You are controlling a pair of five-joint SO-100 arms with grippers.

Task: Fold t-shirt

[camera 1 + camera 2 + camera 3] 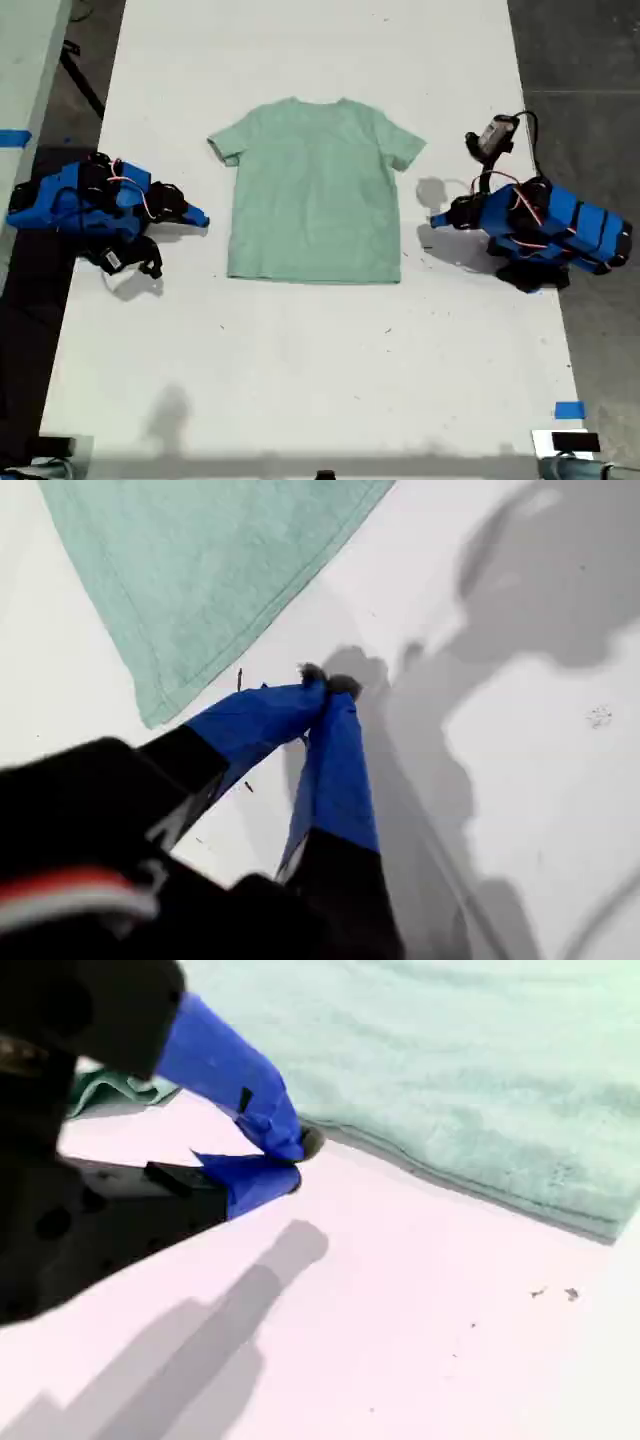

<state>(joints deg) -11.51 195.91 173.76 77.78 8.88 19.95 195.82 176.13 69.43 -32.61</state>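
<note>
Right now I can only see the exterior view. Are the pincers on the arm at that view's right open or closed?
Observer: Closed. The first wrist view shows my first gripper with its blue tips pressed together, holding nothing.
Operator: And the other pincers?
Observer: My second gripper looks shut as well, and empty.
Operator: Is it on the t-shirt?
Observer: Not on it. Its tips sit right beside the side edge of the t-shirt, over the bare white table.
</note>
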